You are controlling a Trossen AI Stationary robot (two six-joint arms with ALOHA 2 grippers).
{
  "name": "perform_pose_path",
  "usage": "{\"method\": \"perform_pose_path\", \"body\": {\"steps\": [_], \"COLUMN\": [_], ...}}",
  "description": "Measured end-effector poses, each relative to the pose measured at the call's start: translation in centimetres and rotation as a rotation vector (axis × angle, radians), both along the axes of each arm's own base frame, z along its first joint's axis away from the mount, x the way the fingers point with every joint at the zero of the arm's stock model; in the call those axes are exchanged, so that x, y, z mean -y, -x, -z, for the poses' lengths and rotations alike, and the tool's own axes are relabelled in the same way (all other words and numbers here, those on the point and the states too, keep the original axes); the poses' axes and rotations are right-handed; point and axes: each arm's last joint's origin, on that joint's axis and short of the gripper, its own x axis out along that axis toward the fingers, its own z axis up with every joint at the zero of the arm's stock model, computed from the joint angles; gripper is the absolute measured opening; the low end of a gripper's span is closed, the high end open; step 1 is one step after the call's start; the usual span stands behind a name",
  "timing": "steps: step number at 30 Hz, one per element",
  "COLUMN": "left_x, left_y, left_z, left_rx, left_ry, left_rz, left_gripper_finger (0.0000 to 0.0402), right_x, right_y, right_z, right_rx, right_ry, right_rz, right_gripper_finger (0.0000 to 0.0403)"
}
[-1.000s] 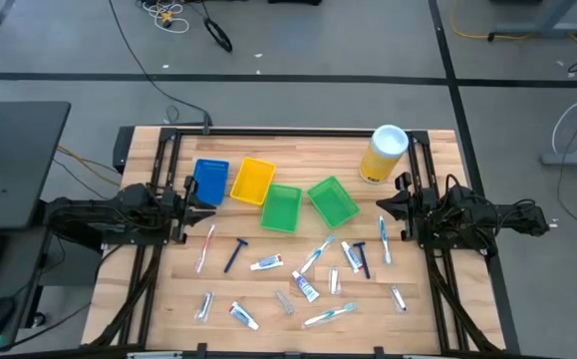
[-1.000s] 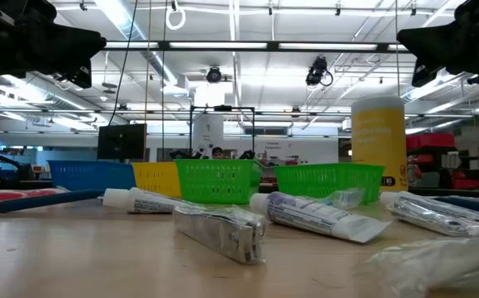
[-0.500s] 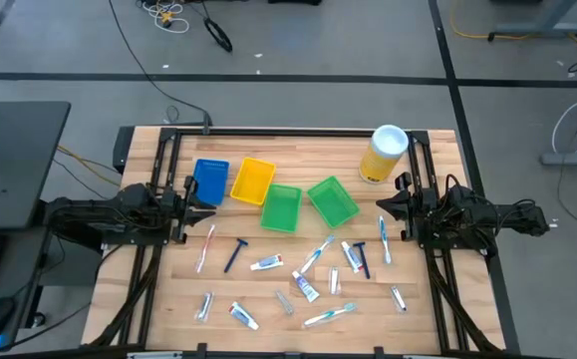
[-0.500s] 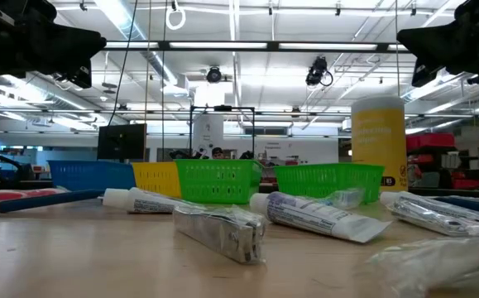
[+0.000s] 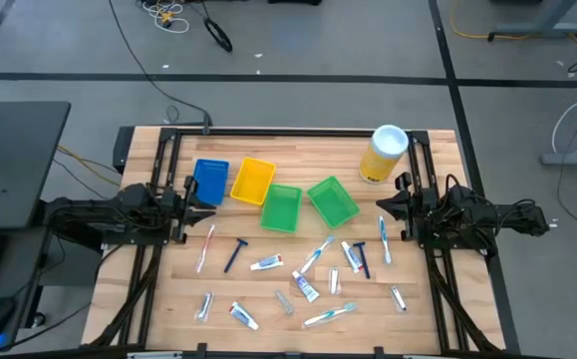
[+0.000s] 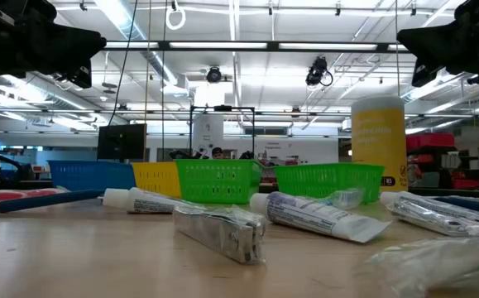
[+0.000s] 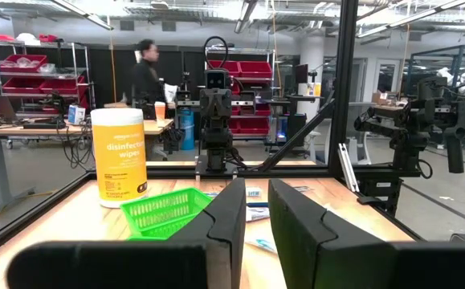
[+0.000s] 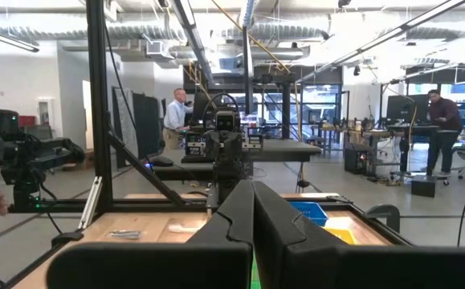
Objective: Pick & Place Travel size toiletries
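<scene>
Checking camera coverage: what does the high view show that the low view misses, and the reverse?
Only the high view shows both whole arms, the left pincer and right pincer at the table's sides, the razors and all four bins from above. Only the low view shows the room behind and the silvery nail clippers close up. Both show the bins, the yellow canister and scattered toothpaste tubes.

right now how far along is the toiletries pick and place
Nothing looks done: the blue bin, yellow bin and two green bins look empty. Nothing is in hand; the left pincer and right pincer wait at the table's sides. All the toiletries lie scattered on the table.
</scene>
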Motion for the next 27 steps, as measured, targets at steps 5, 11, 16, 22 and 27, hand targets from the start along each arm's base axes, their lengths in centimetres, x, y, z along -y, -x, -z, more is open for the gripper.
{"method": "perform_pose_path", "body": {"steps": [5,11,16,22,27], "left_x": [-0.01,-0.02,-0.02,-0.02,-0.02], "left_y": [0.00,0.00,0.00,0.00,0.00], "left_z": [-0.01,0.00,-0.01,-0.02,-0.01], "left_rx": [0.001,0.000,0.000,-0.001,-0.001], "left_ry": [-0.006,0.005,0.001,0.049,0.049], "left_rz": [-0.007,-0.007,-0.008,0.001,0.001], "left_gripper_finger": [0.0066,0.0066,0.0066,0.0066,0.0066], "right_x": [0.00,0.00,0.00,0.00,0.00], "right_y": [0.00,0.00,0.00,0.00,0.00], "right_z": [0.00,0.00,-0.01,-0.01,0.00], "right_rx": [0.000,0.000,0.000,0.000,0.000], "right_ry": [0.000,0.000,0.000,0.000,0.000], "right_rz": [0.000,0.000,0.000,0.000,0.000], "right_gripper_finger": [0.0001,0.0001,0.0001,0.0001,0.0001]}}
